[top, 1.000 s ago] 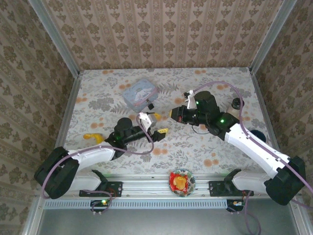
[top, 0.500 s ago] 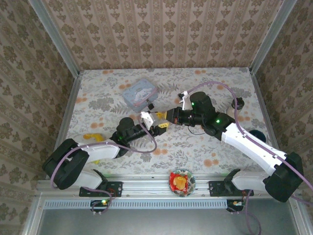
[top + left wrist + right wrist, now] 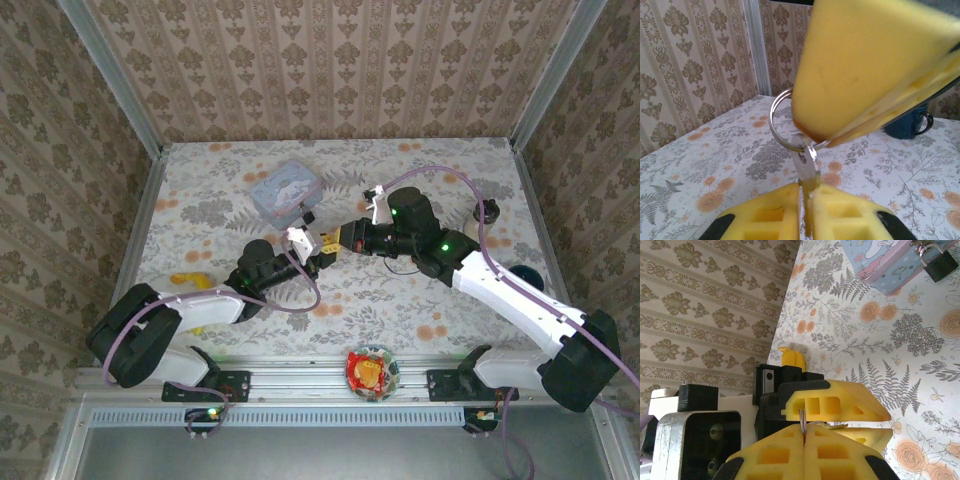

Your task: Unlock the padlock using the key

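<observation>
Two grippers meet above the mid-tabletop (image 3: pixel 420 300) on one key (image 3: pixel 808 172). The left gripper (image 3: pixel 805 192) is pinched together on the blade, and the right gripper (image 3: pixel 803 429) is clamped at the ring end, so the key's long axis runs between them. The padlock (image 3: pixel 940 265) hangs from the pale blue tin (image 3: pixel 885 262), near and just beyond both, judged slightly closer to the left gripper.

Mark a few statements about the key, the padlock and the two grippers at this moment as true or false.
1. The left gripper and the right gripper both pinch the key. True.
2. The padlock lies loose in mid-table. False: it is hooked on the pale blue tin.
3. The key sits in the padlock. False: it is held well apart from it.
4. A metal ring hangs on the key. True.
</observation>
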You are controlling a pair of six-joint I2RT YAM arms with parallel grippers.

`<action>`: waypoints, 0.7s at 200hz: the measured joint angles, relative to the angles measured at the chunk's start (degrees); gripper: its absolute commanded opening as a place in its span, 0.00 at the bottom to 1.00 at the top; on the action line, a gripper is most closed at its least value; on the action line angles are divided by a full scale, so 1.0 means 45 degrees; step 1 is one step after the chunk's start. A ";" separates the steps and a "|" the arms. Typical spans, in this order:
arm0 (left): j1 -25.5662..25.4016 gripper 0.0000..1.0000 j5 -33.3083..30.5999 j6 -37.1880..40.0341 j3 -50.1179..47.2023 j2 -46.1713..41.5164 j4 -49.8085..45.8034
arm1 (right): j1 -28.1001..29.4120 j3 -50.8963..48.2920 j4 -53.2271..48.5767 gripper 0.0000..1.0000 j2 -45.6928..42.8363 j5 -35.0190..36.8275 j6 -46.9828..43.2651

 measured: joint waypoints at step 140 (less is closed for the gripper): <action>0.0000 0.00 -0.0486 0.0573 0.0267 -0.1870 -0.3541 | 0.0058 0.0000 -0.0049 0.20 0.0092 0.0044 -0.0136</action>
